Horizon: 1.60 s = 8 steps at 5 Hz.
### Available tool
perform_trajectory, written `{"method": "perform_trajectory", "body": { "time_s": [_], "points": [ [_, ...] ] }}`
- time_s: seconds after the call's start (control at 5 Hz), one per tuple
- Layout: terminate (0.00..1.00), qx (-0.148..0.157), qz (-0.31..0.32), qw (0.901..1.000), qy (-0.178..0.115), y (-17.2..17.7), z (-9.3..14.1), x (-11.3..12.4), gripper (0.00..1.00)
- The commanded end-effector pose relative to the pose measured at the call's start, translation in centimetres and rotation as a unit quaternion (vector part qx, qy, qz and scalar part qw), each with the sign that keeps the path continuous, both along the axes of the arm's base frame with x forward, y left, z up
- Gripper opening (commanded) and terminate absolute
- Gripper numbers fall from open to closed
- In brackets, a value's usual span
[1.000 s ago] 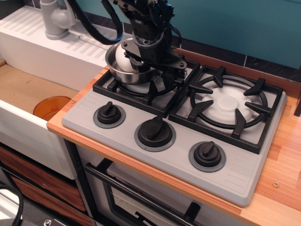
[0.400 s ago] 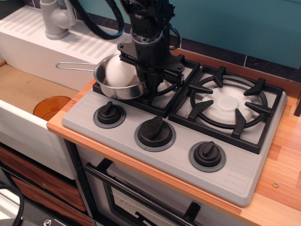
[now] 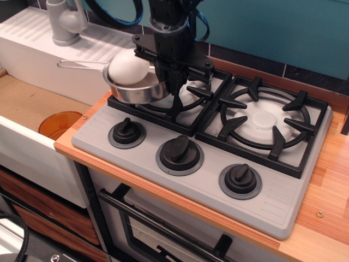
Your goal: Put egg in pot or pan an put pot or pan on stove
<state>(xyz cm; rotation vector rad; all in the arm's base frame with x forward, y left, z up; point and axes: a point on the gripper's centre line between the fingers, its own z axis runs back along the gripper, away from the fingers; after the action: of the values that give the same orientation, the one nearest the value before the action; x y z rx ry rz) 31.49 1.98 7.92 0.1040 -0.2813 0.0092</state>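
Wooden counter under me carries the grey stove, which covers most of it. Bare wood strip shows at 3 o'clock, with a small screw near 4 o'clock.

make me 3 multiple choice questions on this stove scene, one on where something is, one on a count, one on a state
1. Where is the egg?
A. in the pan
B. on the right burner
C. in the sink

2. How many black knobs does the stove have?
A. two
B. three
C. four

3. What state is the pan in?
A. flat on the right burner
B. upside down on the counter
C. held at its rim by the tool, at the left burner's front-left edge

Answers:
1. A, the white egg sits inside the steel pan.
2. B, three knobs line the grey front panel.
3. C, the tool meets the pan's right rim, with the wire handle pointing left towards the sink; whether the pan touches the grate cannot be told.
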Motion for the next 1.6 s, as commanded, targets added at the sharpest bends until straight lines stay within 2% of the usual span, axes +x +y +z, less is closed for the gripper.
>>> {"method": "perform_trajectory", "body": {
  "time_s": [0.0, 0.2, 0.4, 0.6, 0.8, 1.2, 1.4],
  "points": [
    [0.00, 0.027, 0.026, 0.9988, -0.031, -3.7, 6.2, 1.0, 0.00],
    [0.00, 0.028, 0.034, 0.9986, -0.029, -5.9, 6.3, 1.8, 0.00],
    [0.00, 0.023, 0.039, 0.9980, -0.043, -8.1, 5.0, 2.6, 0.00],
    [0.00, 0.023, 0.044, 0.9963, -0.070, -9.4, 2.8, 4.1, 0.00],
    [0.00, 0.021, 0.047, 0.9948, -0.088, -9.7, 1.2, 5.9, 0.00],
    [0.00, 0.009, 0.060, 0.9935, -0.096, -11.7, -0.5, 6.7, 0.00],
    [0.00, 0.006, 0.069, 0.9922, -0.103, -12.8, -0.7, 7.1, 0.00]
  ]
}}
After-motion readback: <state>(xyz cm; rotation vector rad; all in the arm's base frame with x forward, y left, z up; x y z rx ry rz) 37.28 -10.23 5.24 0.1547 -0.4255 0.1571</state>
